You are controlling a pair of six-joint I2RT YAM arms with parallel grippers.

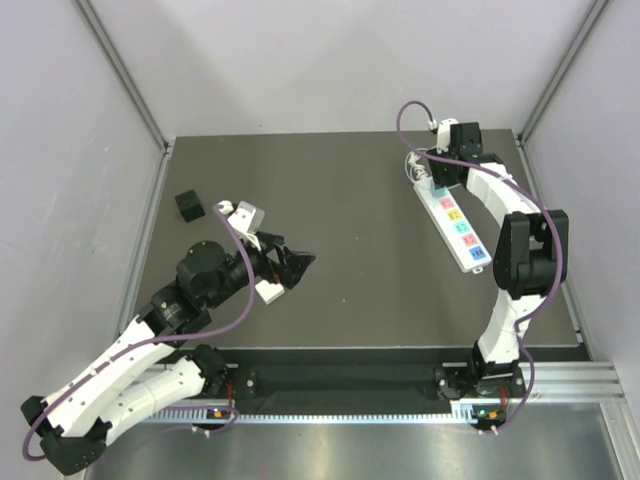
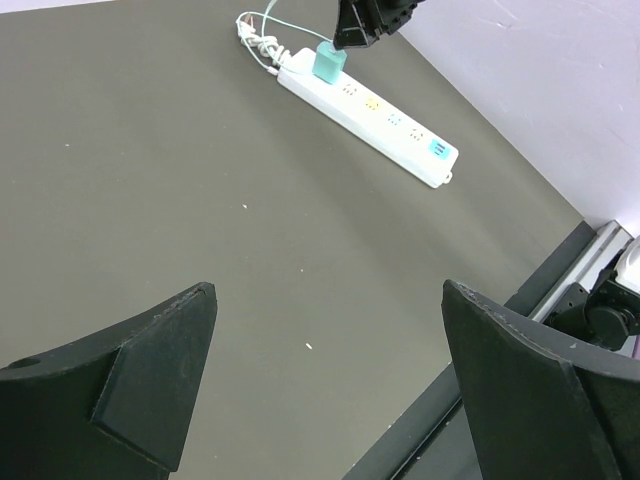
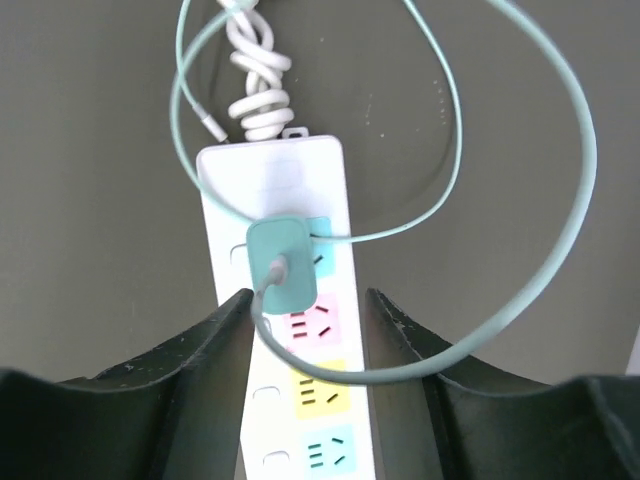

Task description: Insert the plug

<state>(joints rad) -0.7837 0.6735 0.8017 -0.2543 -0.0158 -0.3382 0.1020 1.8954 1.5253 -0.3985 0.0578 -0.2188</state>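
Right gripper (image 3: 307, 300): jaws apart, straddling the power strip (image 3: 272, 175) near the far right corner. Teal plug (image 3: 283, 262) sat on its far-end socket; I couldn't judge how deep. Left gripper (image 2: 328, 300) spread wide, empty. One plug, one strip.

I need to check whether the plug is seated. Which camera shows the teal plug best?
Right wrist: it looks straight down on the teal plug on the power strip, large and sharp. Left wrist shows the teal plug small and distant, from the side. Top external partly hides it under the right arm.
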